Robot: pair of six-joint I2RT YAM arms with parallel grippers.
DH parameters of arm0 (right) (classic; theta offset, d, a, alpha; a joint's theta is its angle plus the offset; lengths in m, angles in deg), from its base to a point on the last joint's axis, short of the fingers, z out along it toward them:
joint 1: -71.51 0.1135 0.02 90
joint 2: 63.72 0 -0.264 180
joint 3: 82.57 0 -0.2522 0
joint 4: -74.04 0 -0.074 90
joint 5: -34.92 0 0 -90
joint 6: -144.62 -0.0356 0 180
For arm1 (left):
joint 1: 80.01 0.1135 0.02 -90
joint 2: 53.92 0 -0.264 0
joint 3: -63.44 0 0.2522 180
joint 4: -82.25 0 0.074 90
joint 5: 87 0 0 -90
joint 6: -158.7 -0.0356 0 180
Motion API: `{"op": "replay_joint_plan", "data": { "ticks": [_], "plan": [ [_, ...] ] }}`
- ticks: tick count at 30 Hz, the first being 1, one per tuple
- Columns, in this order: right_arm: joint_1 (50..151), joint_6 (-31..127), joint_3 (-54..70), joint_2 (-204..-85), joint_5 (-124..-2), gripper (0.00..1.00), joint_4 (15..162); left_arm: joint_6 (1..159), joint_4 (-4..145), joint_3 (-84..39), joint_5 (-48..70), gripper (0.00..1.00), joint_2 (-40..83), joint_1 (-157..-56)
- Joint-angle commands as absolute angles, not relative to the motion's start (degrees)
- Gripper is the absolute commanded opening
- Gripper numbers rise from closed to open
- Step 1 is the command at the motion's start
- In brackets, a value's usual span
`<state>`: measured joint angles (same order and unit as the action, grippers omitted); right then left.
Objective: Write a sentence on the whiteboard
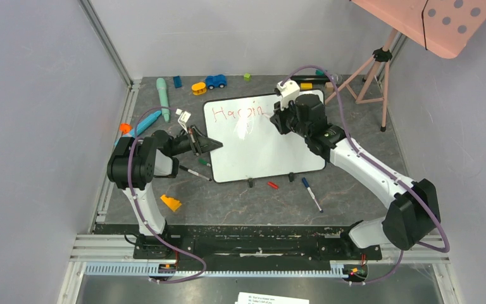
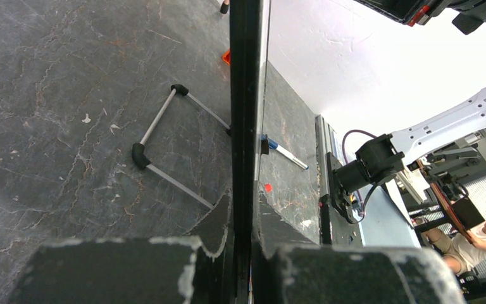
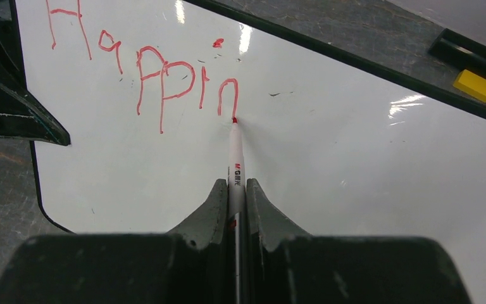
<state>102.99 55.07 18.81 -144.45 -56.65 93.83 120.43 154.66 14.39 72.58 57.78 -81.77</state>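
Now the right gripper is clenched on the red marker, tip touching the whiteboard mid-table at the last stroke of the sentence, "Happin". Blank board lies rightward along the line. The left gripper is clamped on the board's left edge.

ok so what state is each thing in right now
whiteboard: left edge clamped, partly written
sentence: unfinished, reads "Happin"
marker: uncapped, tip touching whiteboard
left gripper: shut on whiteboard
right gripper: shut on marker
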Motion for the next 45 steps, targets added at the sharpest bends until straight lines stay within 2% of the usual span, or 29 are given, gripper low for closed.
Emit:
{"op": "replay_joint_plan", "data": {
  "ticks": [1,29,45],
  "plan": [
    [102.5,54.9,15.3,-141.1,-58.4,0.0,94.1,115.3,157.7,14.8,73.4,0.02,57.3,-82.3],
    [102.0,55.8,12.6,-146.7,-55.4,0.0,95.0,115.3,157.7,14.8,73.4,0.02,57.3,-82.3],
    [101.0,55.7,13.4,-146.0,-50.0,0.0,96.4,115.3,157.7,14.8,73.4,0.02,57.3,-82.3]
  ]
}}
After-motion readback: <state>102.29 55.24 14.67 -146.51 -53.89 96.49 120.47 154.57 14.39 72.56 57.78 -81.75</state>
